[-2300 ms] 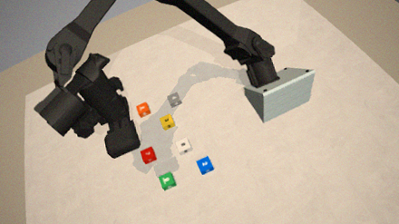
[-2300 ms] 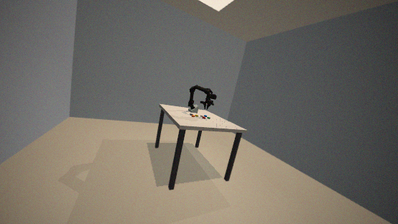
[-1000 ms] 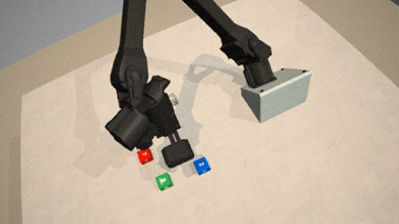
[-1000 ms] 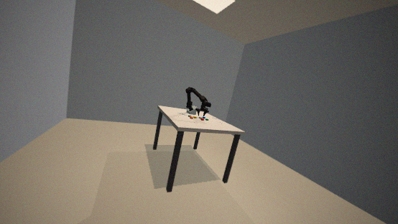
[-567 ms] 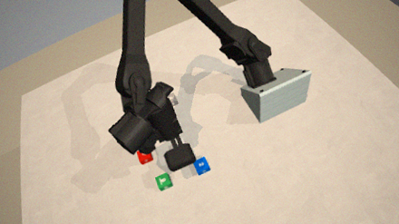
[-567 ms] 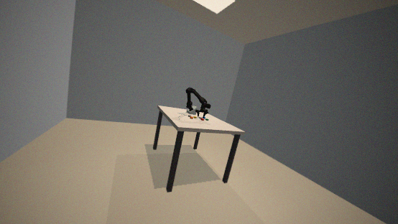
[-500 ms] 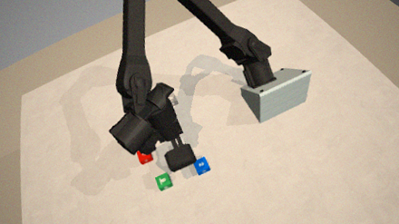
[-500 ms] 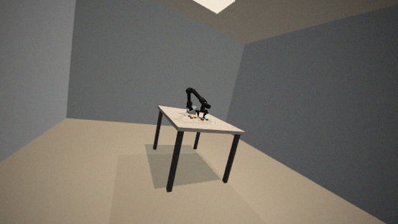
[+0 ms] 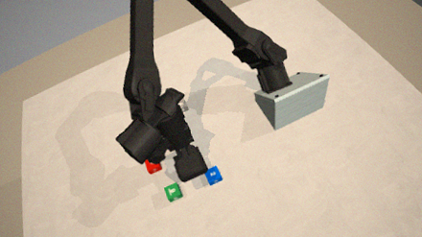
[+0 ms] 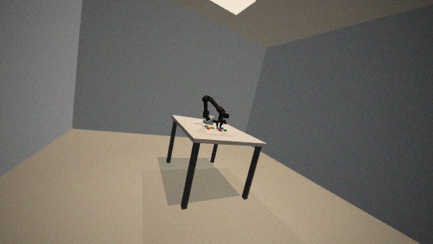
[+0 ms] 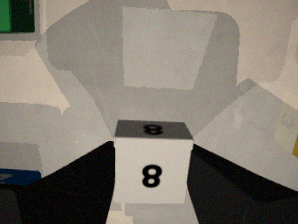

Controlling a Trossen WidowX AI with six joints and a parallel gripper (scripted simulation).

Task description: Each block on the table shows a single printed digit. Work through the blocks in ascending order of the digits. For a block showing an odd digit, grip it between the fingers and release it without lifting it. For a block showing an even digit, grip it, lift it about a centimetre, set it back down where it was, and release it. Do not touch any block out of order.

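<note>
A white block (image 11: 131, 167) shows a black 8 on its top and side in the wrist view; the arm hides it in the top view. My gripper (image 11: 150, 152) is shut on it, one dark finger against each side. The block looks upright; I cannot tell whether it is off the table. A blue block (image 9: 214, 175) (image 11: 22, 176) and a green block (image 9: 174, 192) (image 11: 16, 17) stand nearby, their digits not clearly readable. A red block (image 9: 153, 166) is partly behind the wrist. A yellow block (image 11: 295, 146) is at the right edge of the wrist view, with a faint 3.
A grey block (image 9: 184, 107) shows partly behind the arm in the top view. An orange block (image 10: 208, 127) is tiny in the exterior view. The arm's pale grey base (image 9: 301, 104) stands on the table (image 9: 321, 184).
</note>
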